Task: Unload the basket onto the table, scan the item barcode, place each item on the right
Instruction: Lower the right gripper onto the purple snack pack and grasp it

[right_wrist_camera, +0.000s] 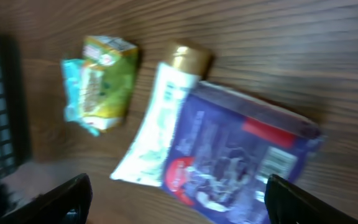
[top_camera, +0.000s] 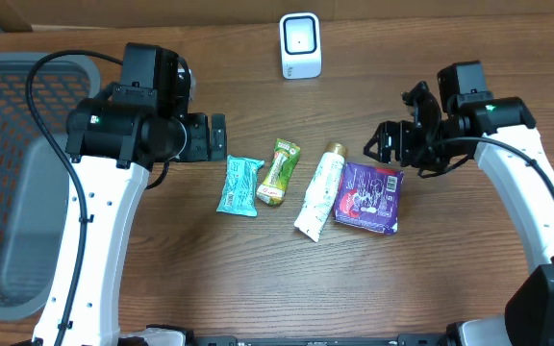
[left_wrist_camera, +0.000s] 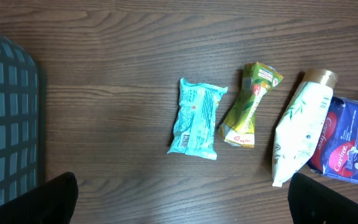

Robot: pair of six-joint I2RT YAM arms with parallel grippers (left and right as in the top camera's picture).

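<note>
right gripper (top_camera: pixel 385 144) spread, empty, near purple pouch (top_camera: pixel 368 195) | left gripper (top_camera: pixel 217 137) spread, empty | pouch probably soft, light, slick (view blurred) | pinch a sealed edge

**Four packaged goods in a row on dark wood**

The wood-grain surface (top_camera: pixel 258 279) carries a teal packet (top_camera: pixel 239 185), a green pouch (top_camera: pixel 279 172) just beside it, a white tube (top_camera: pixel 319 190) with a gold cap, and a purple packet (top_camera: pixel 369 196) touching the tube. A white scanner (top_camera: pixel 300 45) stands near the far edge, well apart. A grey mesh basket (top_camera: pixel 22 235) sits at the left end.
</note>
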